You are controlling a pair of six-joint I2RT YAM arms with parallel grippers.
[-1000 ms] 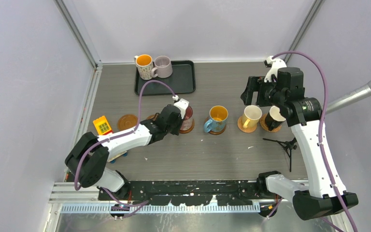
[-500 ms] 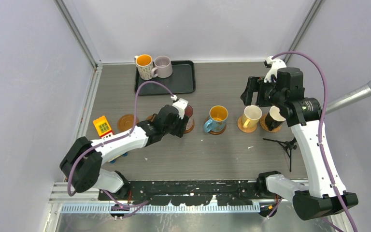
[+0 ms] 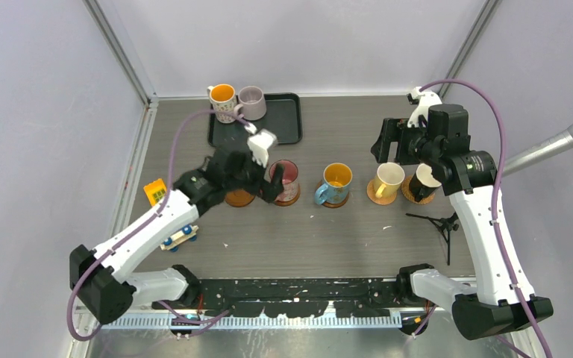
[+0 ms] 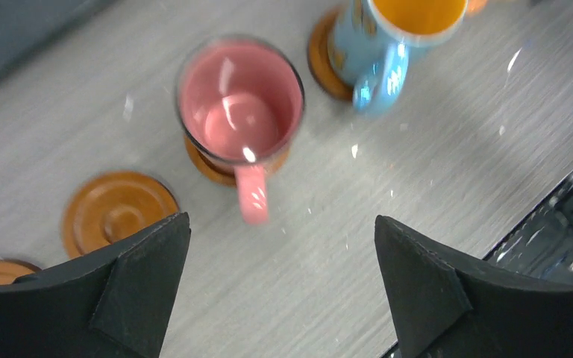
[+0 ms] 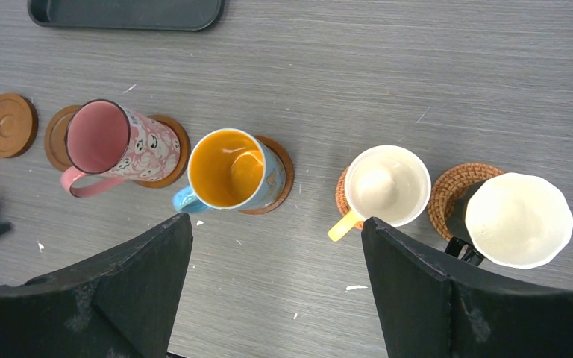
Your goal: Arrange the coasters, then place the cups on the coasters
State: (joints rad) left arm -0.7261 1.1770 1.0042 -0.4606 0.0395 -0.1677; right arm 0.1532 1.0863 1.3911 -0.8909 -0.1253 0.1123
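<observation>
Grey wood-grain table (image 3: 343,239); black tray (image 3: 283,133) lies upper centre-left of the top view; a row of coasters (image 5: 6,124) crosses mid-frame; yellow block (image 3: 154,192) at left; small black tripod (image 3: 440,222) at right.

Four cups (image 5: 239,170) upright on coasters (image 5: 284,168)

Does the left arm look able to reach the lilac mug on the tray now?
Probably yes: the left gripper is open and empty, and the lilac mug stands on the tray just beyond it, with nothing standing between.
</observation>
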